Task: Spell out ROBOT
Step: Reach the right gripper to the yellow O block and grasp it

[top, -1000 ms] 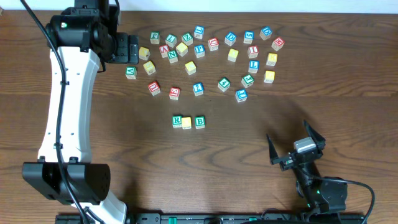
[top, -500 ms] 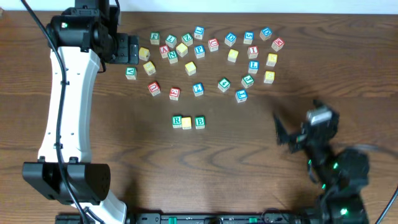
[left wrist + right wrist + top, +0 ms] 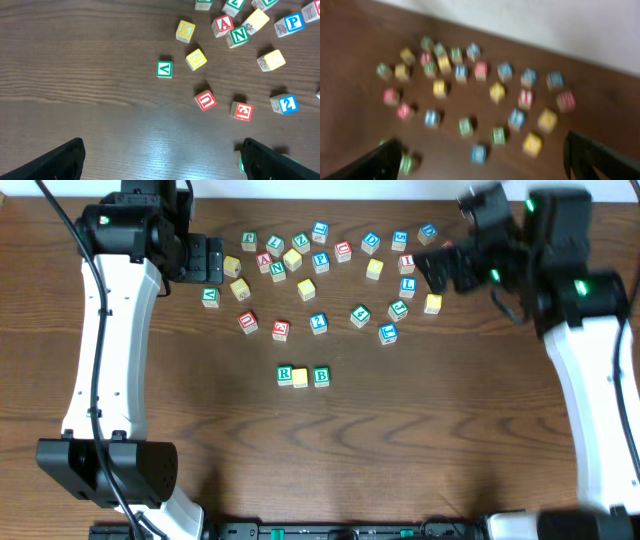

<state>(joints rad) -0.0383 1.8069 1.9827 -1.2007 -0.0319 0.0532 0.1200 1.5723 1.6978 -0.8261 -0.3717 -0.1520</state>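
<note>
Three blocks stand in a row at the table's middle: a green R [image 3: 285, 374], a yellow block [image 3: 301, 377] and a green B [image 3: 321, 376]. Several loose letter blocks lie scattered above them, among them a green V [image 3: 164, 69], a red U [image 3: 205, 100] and a blue block [image 3: 388, 333]. My left gripper [image 3: 162, 162] is open and empty, high over the table left of the scatter. My right gripper [image 3: 485, 160] is open and empty, blurred, high over the scatter's right end [image 3: 450, 265].
The left arm's white links [image 3: 100, 350] run down the table's left side. The right arm [image 3: 590, 380] runs down the right side. The back table edge meets a white wall [image 3: 545, 25].
The right arm has swung up fast from the front right of the table to the back right, above the loose blocks. The left arm and the blocks have not moved.
</note>
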